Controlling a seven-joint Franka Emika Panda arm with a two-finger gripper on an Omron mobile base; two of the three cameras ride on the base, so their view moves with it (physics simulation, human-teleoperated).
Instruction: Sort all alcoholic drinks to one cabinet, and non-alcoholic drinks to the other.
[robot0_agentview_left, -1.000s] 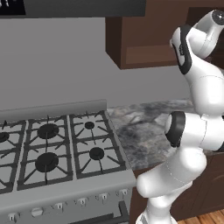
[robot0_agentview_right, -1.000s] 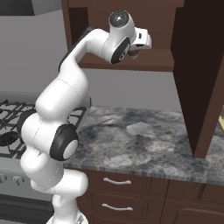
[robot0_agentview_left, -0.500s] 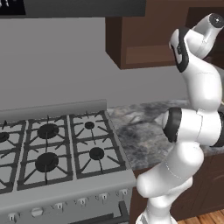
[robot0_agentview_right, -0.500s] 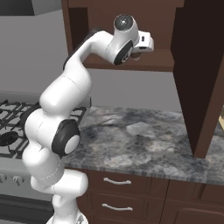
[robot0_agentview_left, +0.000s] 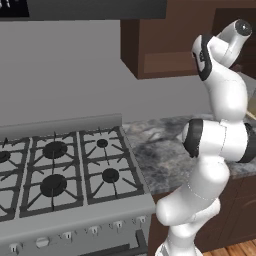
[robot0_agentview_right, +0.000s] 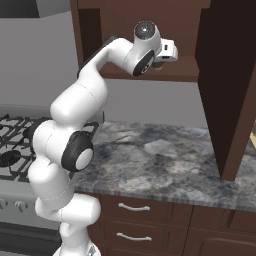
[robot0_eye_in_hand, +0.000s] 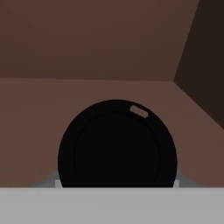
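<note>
Lowering a little since a second ago, my arm reaches into the open cabinet (robot0_agentview_right: 150, 20).
Tool (robot0_agentview_right: 159, 64) appears closed around the coffee cup (robot0_eye_in_hand: 117, 144) above the shelf board's (robot0_agentview_right: 190, 70) front edge; I'd lower it gently, then release.

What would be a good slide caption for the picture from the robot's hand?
Looking down on a dark cup lid inside the brown cabinet.
</note>
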